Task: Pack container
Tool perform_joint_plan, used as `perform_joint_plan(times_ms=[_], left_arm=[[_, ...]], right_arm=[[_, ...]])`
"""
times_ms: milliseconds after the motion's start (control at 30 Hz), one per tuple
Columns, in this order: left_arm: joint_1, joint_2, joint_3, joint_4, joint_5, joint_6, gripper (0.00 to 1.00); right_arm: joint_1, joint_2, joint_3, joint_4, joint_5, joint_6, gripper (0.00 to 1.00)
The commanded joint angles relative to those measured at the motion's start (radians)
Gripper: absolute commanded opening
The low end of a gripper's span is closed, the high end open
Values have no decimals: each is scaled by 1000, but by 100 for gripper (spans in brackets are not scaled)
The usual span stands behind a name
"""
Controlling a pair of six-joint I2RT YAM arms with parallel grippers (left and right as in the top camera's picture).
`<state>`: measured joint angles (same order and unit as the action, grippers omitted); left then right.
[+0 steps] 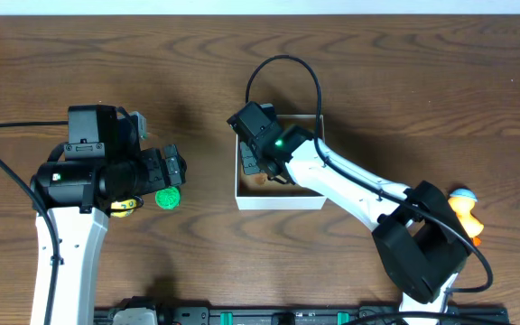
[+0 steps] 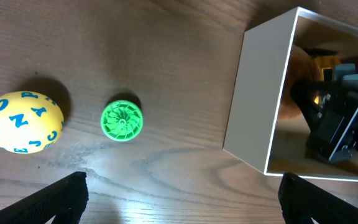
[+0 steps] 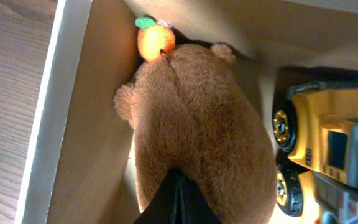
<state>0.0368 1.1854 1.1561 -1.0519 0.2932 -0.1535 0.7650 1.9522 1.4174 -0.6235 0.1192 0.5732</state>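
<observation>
Inside the container [image 1: 278, 201]: I see the brown plush [image 3: 197, 124] and yellow truck [image 3: 328, 143] side by side filling most of it, my right gripper [image 3: 178, 186] closed, tips against the plush.
Left of the container: bare table [image 2: 179, 74] up to the green disc [image 2: 122, 119]; I could pass there.
Disc to lettered ball [image 2: 23, 122]: a narrow gap.

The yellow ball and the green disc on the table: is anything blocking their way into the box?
Nothing on the table: bare wood separates the green disc and yellow ball from the box. But the right gripper, arm overhead, sits shut inside the box against a brown plush toy beside a yellow truck.
</observation>
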Motion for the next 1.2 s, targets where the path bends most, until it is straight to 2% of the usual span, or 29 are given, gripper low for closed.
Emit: perform_joint_plan(times_ms=[0,200,267,433,567,667,733,1000,1167], left_arm=[[2,-3,18,-7,10,-2,98],[2,-3,18,-7,10,-2,98],[2,-3,18,-8,10,-2,98],[2,-3,18,-9,10,-2,98],[2,-3,18,-9,10,-2,98],[2,-3,18,-9,10,-2,98],[2,-3,18,-9,10,-2,98],[2,-3,18,-9,10,-2,98],[2,-3,18,-8,10,-1,98]], right_arm=[[-19,60,-11,2,-16,-9,1],[-18,18,-1,15,-25,-32,2],[-18,-8,4,14,-31,-60,6],[-25,-126,11,14,-41,-119,42],[-73,-256,11,-3,-42,-118,57],[-156,-349,11,-71,-41,-118,74],[-224,-395,11,-145,-41,-117,79],[-576,-462,8,-536,-41,-119,92],[-775,-462,-43,-603,-55,-159,95]])
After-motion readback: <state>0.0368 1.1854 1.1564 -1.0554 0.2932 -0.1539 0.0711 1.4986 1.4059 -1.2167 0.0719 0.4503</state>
